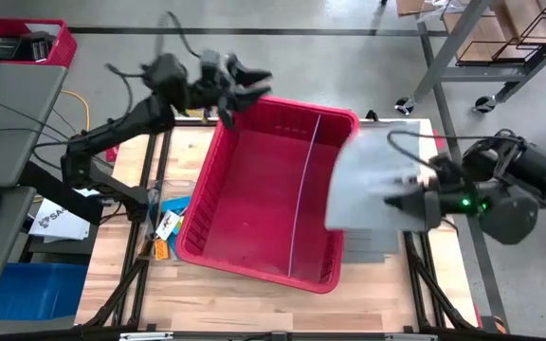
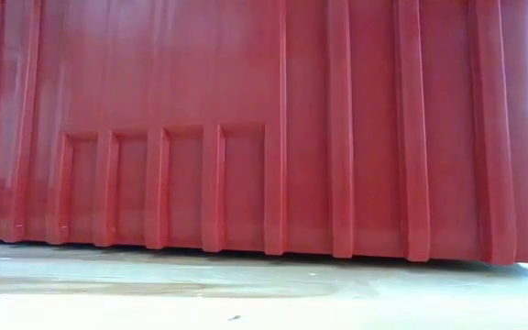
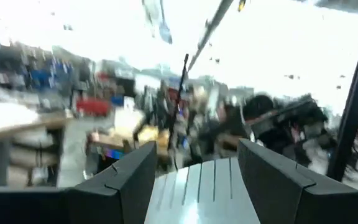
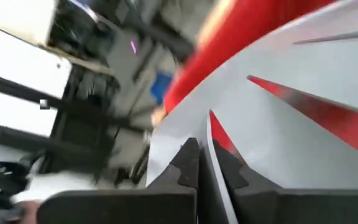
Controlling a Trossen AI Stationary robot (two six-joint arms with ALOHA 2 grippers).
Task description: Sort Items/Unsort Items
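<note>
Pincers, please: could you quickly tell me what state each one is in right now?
Left pincer: open, holding nothing, above the bin's far rim.
Right pincer: closed on the edge of a grey sheet.

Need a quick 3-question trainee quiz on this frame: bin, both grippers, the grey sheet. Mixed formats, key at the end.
1. True or false: the red bin has small items lying inside.
2. The right gripper is shut on: A) the bin's rim, B) a grey sheet, C) nothing.
3. Which corner of the bin is the left gripper over, and how do its fingers stand?

Key
1. False: none show inside.
2. B.
3. The far left corner; open, holding nothing.
</note>
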